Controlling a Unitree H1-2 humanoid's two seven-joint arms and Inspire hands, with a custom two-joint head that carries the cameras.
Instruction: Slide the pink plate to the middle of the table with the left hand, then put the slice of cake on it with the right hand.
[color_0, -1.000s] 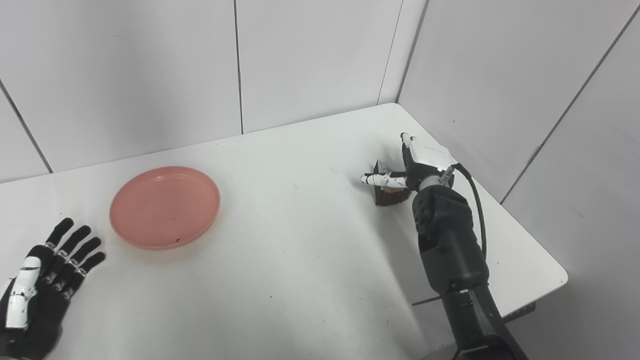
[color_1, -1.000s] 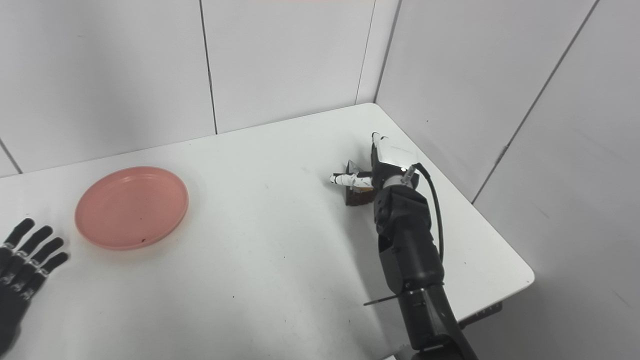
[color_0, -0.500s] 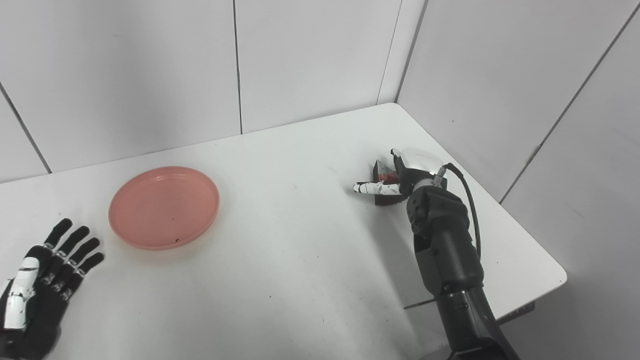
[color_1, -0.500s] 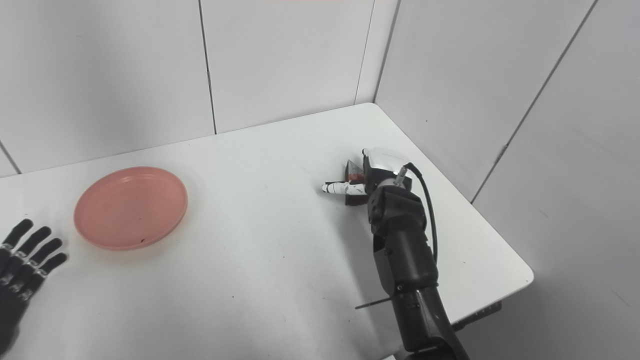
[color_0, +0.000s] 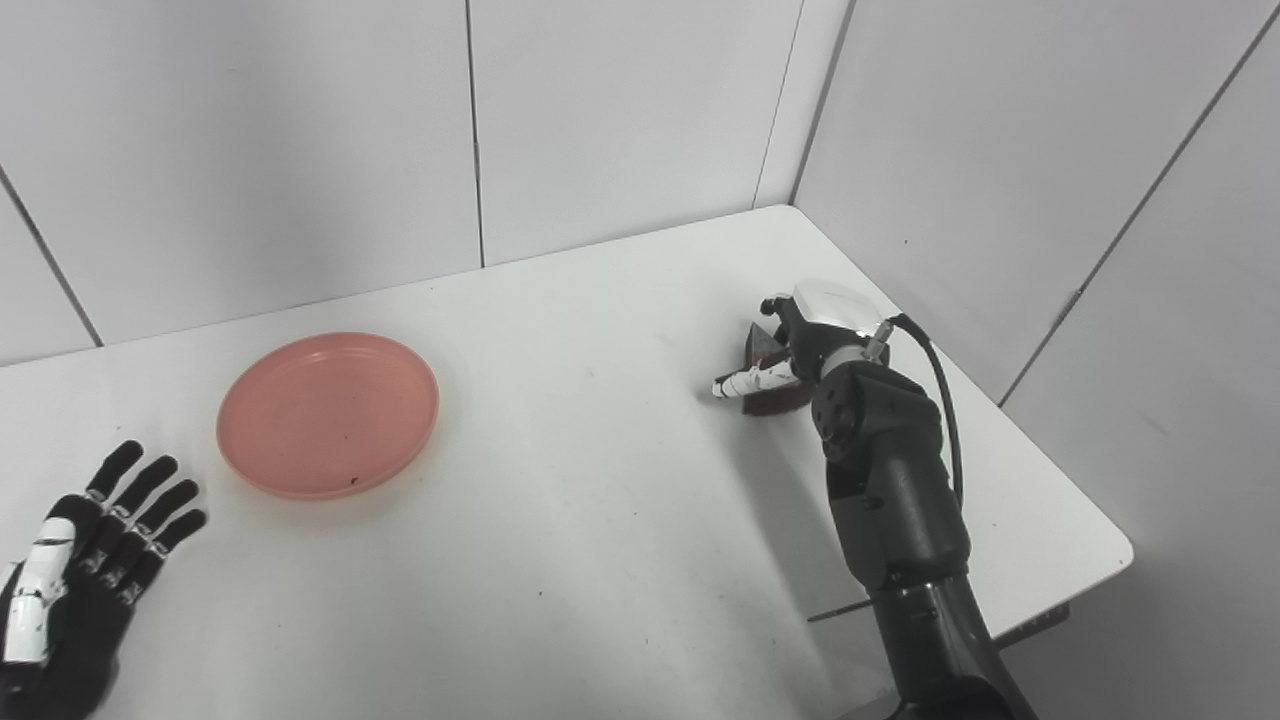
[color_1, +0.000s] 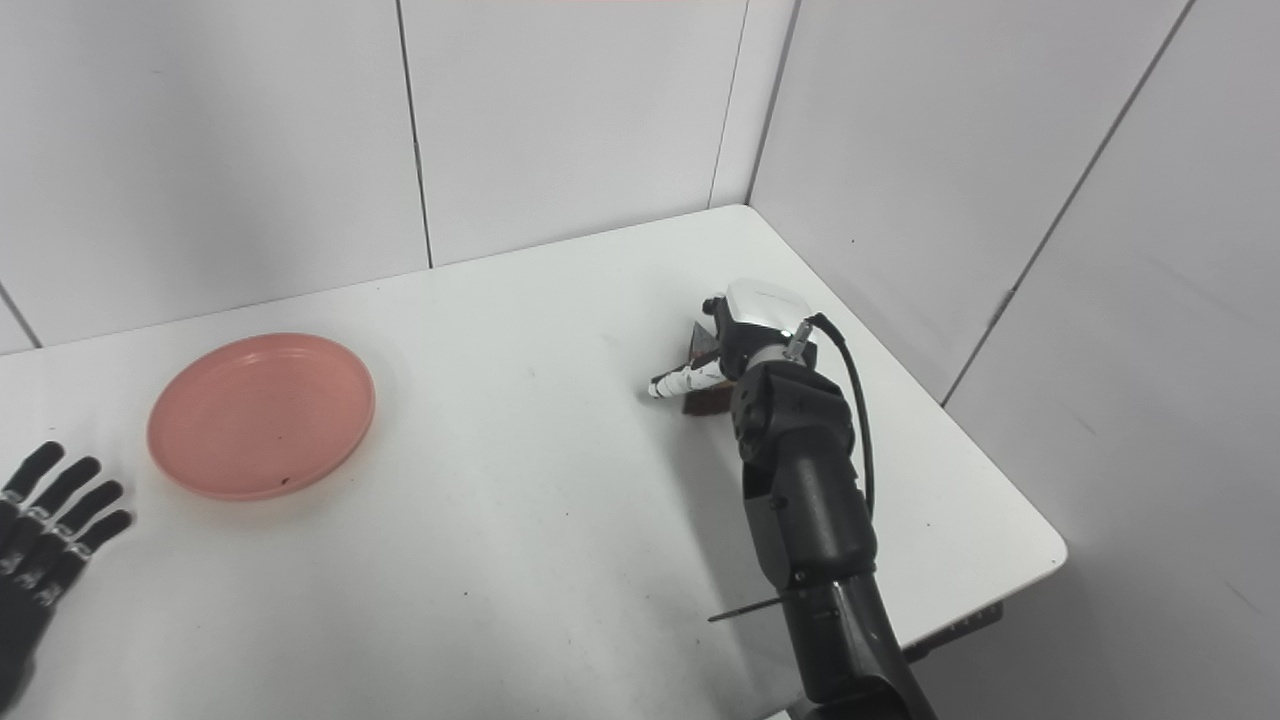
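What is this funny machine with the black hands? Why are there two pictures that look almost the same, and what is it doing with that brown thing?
It is a robot shaped a bit like a person. The two pictures come from two cameras on its head, side by side like your eyes, so they show the same white table from spots a little apart.

Each arm ends in a hand with fingers and a thumb. The left hand lies open and flat near the table's edge, holding nothing. The right hand is wrapped over the brown thing, which is a slice of cake near the far right side of the table. The hand hides most of it, so I cannot tell if the grip is firm or if the cake is off the table.

The pink plate sits on the left with nothing on it. The cake is meant to go there.
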